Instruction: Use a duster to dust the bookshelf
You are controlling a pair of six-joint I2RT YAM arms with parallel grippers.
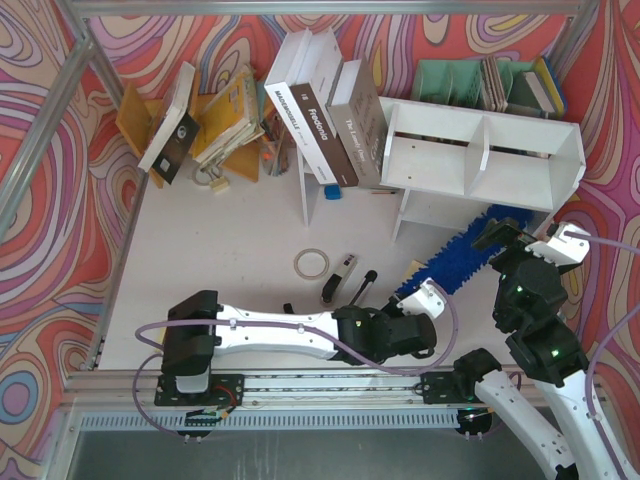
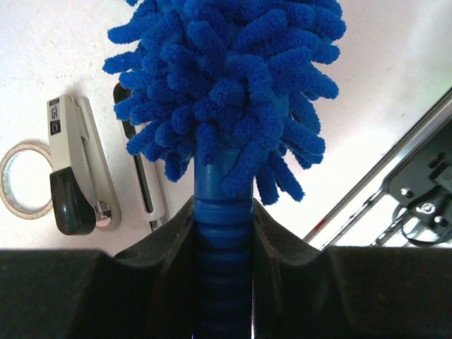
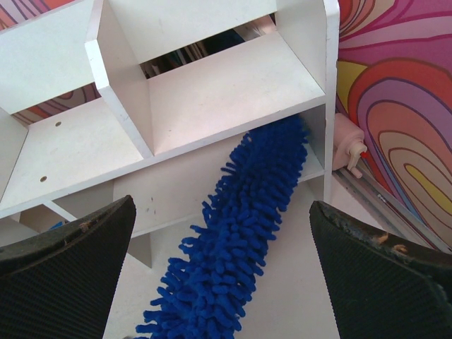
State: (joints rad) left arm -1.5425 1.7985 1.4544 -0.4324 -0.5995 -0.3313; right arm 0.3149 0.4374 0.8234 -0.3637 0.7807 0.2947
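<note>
The white bookshelf (image 1: 480, 150) stands at the back right, its open compartments (image 3: 212, 92) facing the arms. The blue fluffy duster (image 1: 465, 255) lies diagonally from the table toward the shelf. Its head (image 3: 240, 240) reaches in over the lowest board at the shelf's right end. My left gripper (image 1: 418, 300) is shut on the duster's ribbed blue handle (image 2: 224, 233), with the fluffy head (image 2: 226, 85) fanning out just beyond its fingers. My right gripper (image 1: 525, 240) hovers above the duster's head in front of the shelf, open wide (image 3: 220, 205), holding nothing.
A tape roll (image 1: 312, 263), a grey stapler (image 1: 340, 275) and a black-and-silver stick tool (image 1: 362, 285) lie left of the duster handle. Books (image 1: 320, 110) lean against the shelf's left side. A green file organizer (image 1: 450, 80) stands behind it, a wooden rack (image 1: 215, 120) at back left.
</note>
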